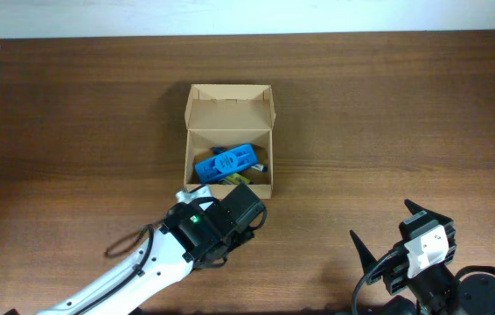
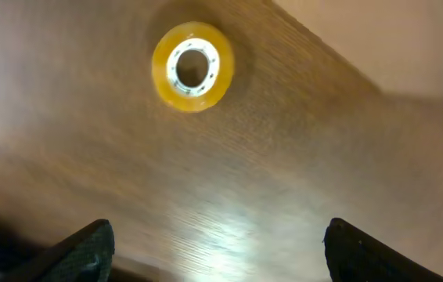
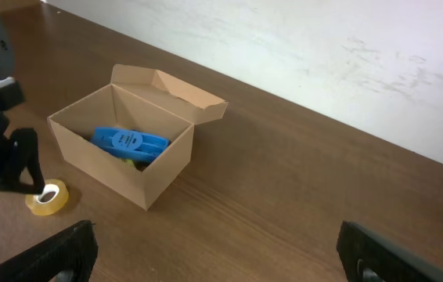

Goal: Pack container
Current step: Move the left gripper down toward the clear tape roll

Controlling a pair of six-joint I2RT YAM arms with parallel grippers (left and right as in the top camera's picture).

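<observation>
1. Dark wooden table [image 1: 73,131] is filling every view, with a pale wall running along its far edge.
2. The container [image 1: 228,109] is sitting near the table's middle, its flap lid standing open at the back. A blue plastic item [image 1: 226,164] is lying inside on top of something yellowish and dark that is too small to name.
3. A roll of yellow tape [image 2: 192,66] is lying flat on the table just beside the container's front wall, outside it.
4. The left gripper [image 2: 217,235] is hovering over the table by that roll, its jaws spread wide and holding nothing. The roll is lying ahead of the fingers, not between them.
5. The right gripper [image 3: 215,231] is hanging well apart from the container at the table's near right, with its jaws also spread and empty.
6. Packing is looking partly done: some goods are in, the tape is out, and the lid is not yet closed. Judging by where it is hanging, the left arm is looking placed to collect the roll.
</observation>
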